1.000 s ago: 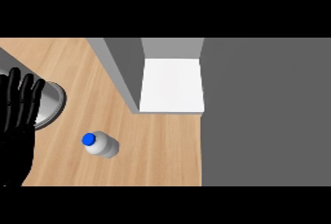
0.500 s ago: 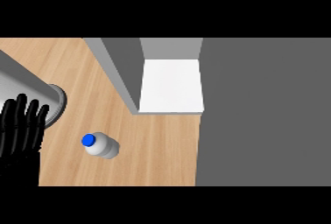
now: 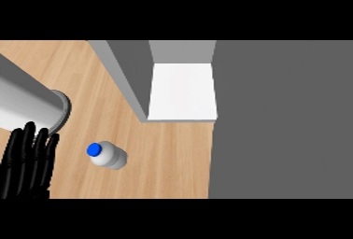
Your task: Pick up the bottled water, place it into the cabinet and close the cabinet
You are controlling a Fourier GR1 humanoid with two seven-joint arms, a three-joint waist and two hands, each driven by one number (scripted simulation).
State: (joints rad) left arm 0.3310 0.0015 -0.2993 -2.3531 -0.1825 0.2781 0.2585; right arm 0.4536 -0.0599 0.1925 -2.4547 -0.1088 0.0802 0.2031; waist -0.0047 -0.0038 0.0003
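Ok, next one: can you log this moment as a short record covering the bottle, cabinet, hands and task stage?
bottled water: upright on the wooden counter, blue cap on, not held
left hand: lower left of view, fingers straight, left of the bottle, not touching it
right hand: not in view
cabinet: open, white inside showing, nothing seen in it
task stage: bottle not yet picked up

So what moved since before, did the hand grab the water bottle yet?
Not yet. The left hand slid down toward the view's lower edge and slightly nearer the bottled water, fingers straight, holding nothing. The grey cylinder at the left is now less covered by the hand. The bottled water on the counter and the cabinet stayed put.
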